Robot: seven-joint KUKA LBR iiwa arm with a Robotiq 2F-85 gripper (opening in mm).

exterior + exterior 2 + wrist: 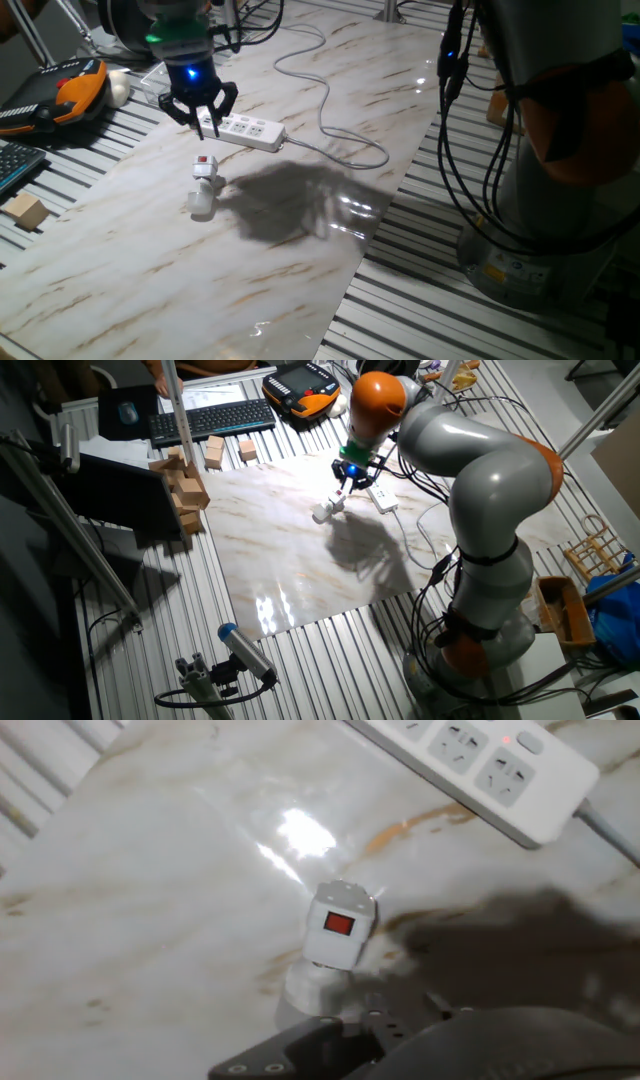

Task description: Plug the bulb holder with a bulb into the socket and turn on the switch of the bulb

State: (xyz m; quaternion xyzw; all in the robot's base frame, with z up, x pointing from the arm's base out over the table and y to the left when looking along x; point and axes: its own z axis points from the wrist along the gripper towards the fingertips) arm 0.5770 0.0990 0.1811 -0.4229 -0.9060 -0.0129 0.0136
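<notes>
The bulb holder (204, 167), white with a red button, lies on its side on the marble board, with the frosted bulb (200, 205) at its near end. The hand view shows the holder (338, 925) and the bulb (305, 995) close below the camera. The socket, a long white power strip (245, 130), lies just behind the holder, and its outlets show in the hand view (480, 765). My gripper (207, 125) hangs above the bulb and the holder. Its fingertips are still slightly apart and hold nothing. It also shows in the other fixed view (346, 487).
The strip's white cable (330, 100) loops across the board to the far side. An orange-black pendant (70, 90), a whitish ball (119, 88) and a keyboard (15, 165) lie at the left. A wooden block (27, 212) sits near the front left. More blocks (185, 485) are stacked beside the board.
</notes>
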